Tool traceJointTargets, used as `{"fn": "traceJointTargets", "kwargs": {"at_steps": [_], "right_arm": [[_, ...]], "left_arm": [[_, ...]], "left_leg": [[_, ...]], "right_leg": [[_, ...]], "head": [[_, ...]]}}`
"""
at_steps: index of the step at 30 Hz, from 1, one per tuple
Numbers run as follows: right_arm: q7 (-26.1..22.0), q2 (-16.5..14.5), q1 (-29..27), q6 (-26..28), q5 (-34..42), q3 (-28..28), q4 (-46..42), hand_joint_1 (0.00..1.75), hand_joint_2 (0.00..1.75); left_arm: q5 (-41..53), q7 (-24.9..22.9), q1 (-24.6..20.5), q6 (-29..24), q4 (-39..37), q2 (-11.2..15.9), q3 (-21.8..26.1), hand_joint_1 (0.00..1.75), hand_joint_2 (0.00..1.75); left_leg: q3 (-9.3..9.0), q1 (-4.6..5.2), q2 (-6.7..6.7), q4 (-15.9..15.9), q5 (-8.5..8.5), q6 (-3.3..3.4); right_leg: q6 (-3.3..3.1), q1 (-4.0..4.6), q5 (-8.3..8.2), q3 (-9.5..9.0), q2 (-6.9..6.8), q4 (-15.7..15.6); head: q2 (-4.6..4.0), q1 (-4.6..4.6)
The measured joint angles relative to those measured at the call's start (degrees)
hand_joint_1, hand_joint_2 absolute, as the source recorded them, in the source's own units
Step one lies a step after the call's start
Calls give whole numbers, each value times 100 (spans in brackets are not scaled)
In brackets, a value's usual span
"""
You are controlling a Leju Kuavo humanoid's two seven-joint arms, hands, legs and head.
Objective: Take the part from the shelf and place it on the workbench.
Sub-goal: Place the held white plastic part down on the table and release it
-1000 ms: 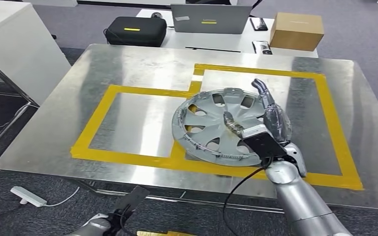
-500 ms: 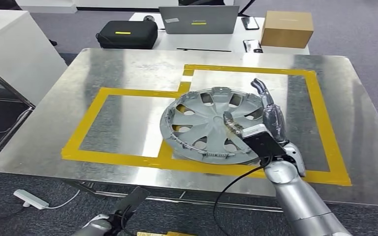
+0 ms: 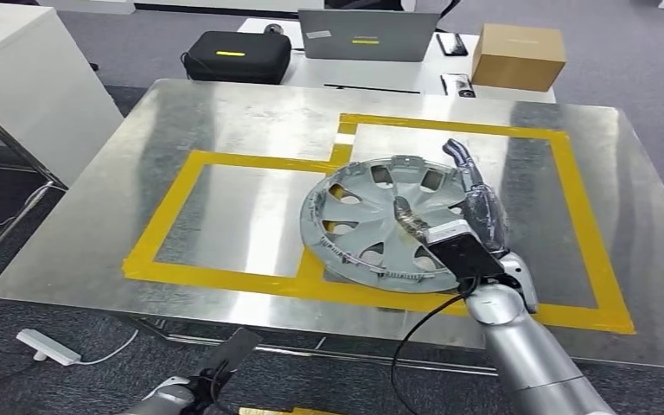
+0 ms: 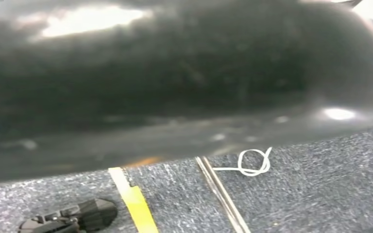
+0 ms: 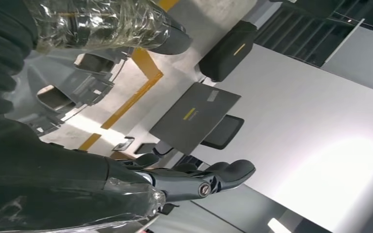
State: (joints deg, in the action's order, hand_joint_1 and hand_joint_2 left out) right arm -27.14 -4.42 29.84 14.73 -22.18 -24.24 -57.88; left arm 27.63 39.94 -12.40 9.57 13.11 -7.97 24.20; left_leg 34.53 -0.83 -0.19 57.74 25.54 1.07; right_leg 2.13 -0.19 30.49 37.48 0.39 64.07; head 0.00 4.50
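Observation:
The part is a grey plastic hubcap point(image 3: 380, 220). It lies face down on the steel workbench point(image 3: 225, 112), across the yellow tape line between two marked fields. My right hand point(image 3: 471, 220) hovers over the hubcap's right rim. Its taped thumb point(image 3: 405, 214) reaches over the hubcap's back and its fingers point(image 3: 464, 164) stretch straight out along the rim. In the right wrist view the thumb point(image 5: 102, 22) and the fingers point(image 5: 194, 182) stand wide apart, with the hubcap point(image 5: 63, 92) beyond them and nothing gripped. My left arm point(image 3: 177, 393) hangs low below the bench's front edge.
Yellow tape point(image 3: 225, 160) marks two rectangles on the bench. Behind the bench a white table holds a laptop point(image 3: 367, 35), a cardboard box point(image 3: 519, 54) and a black case point(image 3: 238, 54). A white cabinet point(image 3: 26, 86) stands at the left. A power strip point(image 3: 47, 346) lies on the carpet.
The bench swung left and back again, so the camera moved. The right hand keeps its place in the picture while the hubcap shifts with the bench.

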Motion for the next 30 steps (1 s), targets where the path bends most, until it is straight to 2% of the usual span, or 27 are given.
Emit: {"fn": "traceJointTargets", "kwargs": {"at_steps": [2, 3, 4, 5, 6, 7, 8, 9, 12, 14, 15, 17, 18, 19, 20, 22, 23, 24, 27, 29, 30], "right_arm": [[1, 1, -16, 0, 1, 1, 1, 0, 175], [1, 2, -29, 0, 2, 2, 2, 0, 175], [1, 2, -38, 0, 2, 2, 2, 0, 175], [1, 2, -40, 0, 1, 3, 1, 0, 175], [1, 2, -35, 0, 1, 3, 1, 0, 175], [1, 2, -25, 0, 0, 3, 0, 0, 175], [1, 2, -15, 0, 0, 3, 0, 0, 175], [1, 2, -9, 0, 0, 3, 0, 0, 175], [2, 1, -11, 0, 0, 7, -3, 0, 175], [0, -3, -2, 0, -1, 8, -10, 0, 175], [0, -4, -1, 0, -1, 8, -13, 0, 175], [1, -4, -12, -1, 0, 7, -13, 0, 175], [1, -4, -22, -2, 0, 7, -13, 0, 175], [1, -4, -28, -2, 0, 7, -13, 0, 175], [1, -4, -31, -2, 0, 7, -13, 0, 175], [1, -6, -27, -2, 0, 7, -14, 0, 175], [1, -7, -24, -2, 0, 7, -14, 0, 175], [1, -8, -23, -3, 0, 7, -14, 0, 175], [1, -8, -24, -4, 0, 8, -15, 0, 175], [1, -7, -12, -3, 0, 9, -17, 0, 175], [1, -7, -8, -2, 0, 9, -17, 0, 175]], "left_arm": [[0, 0, 4, 0, 0, -3, 0, 0, 0], [0, 0, 9, 0, 0, -2, 0, 0, 0], [0, -1, 11, 0, 0, -2, 0, 0, 0], [0, -1, 11, 0, 0, -3, 0, 0, 0], [0, 0, 9, 0, 0, -4, 0, 0, 0], [0, 0, 7, 0, 0, -6, 0, 0, 0], [0, 0, 6, 0, 0, -7, 0, 0, 0], [0, -1, 7, 0, 0, -6, 0, 0, 0], [0, -1, 8, 0, 0, -5, 0, 0, 0], [0, 1, 0, 0, 0, -3, 0, 0, 0], [0, 1, 1, 0, 0, -3, 0, 0, 0], [0, -1, 11, 0, 0, -3, 0, 0, 0], [0, -1, 18, 0, 0, -3, 0, 0, 0], [0, -1, 21, 0, 0, -2, 0, 0, 0], [0, -1, 21, 0, 0, -1, 0, 0, 0], [0, -1, 13, 0, 0, 3, 0, 0, 0], [0, 0, 7, 0, 0, 4, 0, 0, 0], [0, 0, 5, 0, 1, 4, 0, 0, 0], [0, -1, 13, 0, 1, 5, 1, 0, 0], [0, -1, 6, 0, 2, 3, 2, 0, 0], [0, -1, 2, 0, 2, -1, 2, 0, 0]], "left_leg": [[5, 4, 3, 3, 2, 13], [5, 7, 3, 5, 3, 14], [2, 9, 0, 7, 4, 14], [-6, 10, -3, 9, 6, 12], [-16, 11, -7, 10, 11, 6], [-19, 22, -11, 13, 17, -6], [-14, 32, -12, 19, 20, -25], [-6, 41, -12, 22, 19, -47], [8, 39, -6, 32, 25, -135], [96, 29, -3, 254, 199, -200], [225, 21, -2, 552, 376, -228], [582, 12, 0, 1344, 734, -265], [709, 11, 0, 1618, 804, -273], [739, 11, 0, 1676, 753, -272], [655, 11, 0, 1493, 592, -263], [285, 15, 0, 722, 182, -225], [119, 21, -2, 365, 65, -202], [22, 26, -3, 145, 19, -181], [-3, 31, -7, 26, 29, -101], [-16, 14, -4, -6, 7, -29], [-21, 7, 0, -17, 1, -2]], "right_leg": [[25, -5, 310, 369, -3, 778], [27, -5, 344, 476, -3, 987], [21, -4, 263, 472, -3, 963], [7, -4, 86, 350, -4, 701], [-13, -3, -130, 148, -6, 287], [-34, 6, -280, -69, -7, -111], [-53, 13, -370, -235, -8, -422], [-70, 20, -392, -326, -4, -587], [-143, 19, -389, -353, 12, -660], [-204, -5, -410, -367, 4, -686], [-225, -12, -413, -372, -2, -692], [-246, -9, -410, -371, -8, -691], [-249, -7, -408, -372, -8, -690], [-249, -5, -407, -374, -6, -688], [-247, -5, -406, -381, -2, -686], [-228, 4, -393, -396, 7, -679], [-210, 16, -386, -392, 12, -669], [-187, 27, -384, -381, 14, -663], [-103, 29, -383, -338, 9, -667], [-36, 17, -240, -233, 2, -471], [-8, 10, -87, -99, -1, -198]], "head": [[0, -7], [0, -6], [0, -8], [0, -7], [0, -8], [0, -8], [0, -5], [0, 0], [0, 6], [0, 21], [0, 26], [0, 35], [0, 33], [0, 34], [0, 34], [0, 33], [0, 32], [0, 29], [0, 28], [0, 11], [0, 3]]}}
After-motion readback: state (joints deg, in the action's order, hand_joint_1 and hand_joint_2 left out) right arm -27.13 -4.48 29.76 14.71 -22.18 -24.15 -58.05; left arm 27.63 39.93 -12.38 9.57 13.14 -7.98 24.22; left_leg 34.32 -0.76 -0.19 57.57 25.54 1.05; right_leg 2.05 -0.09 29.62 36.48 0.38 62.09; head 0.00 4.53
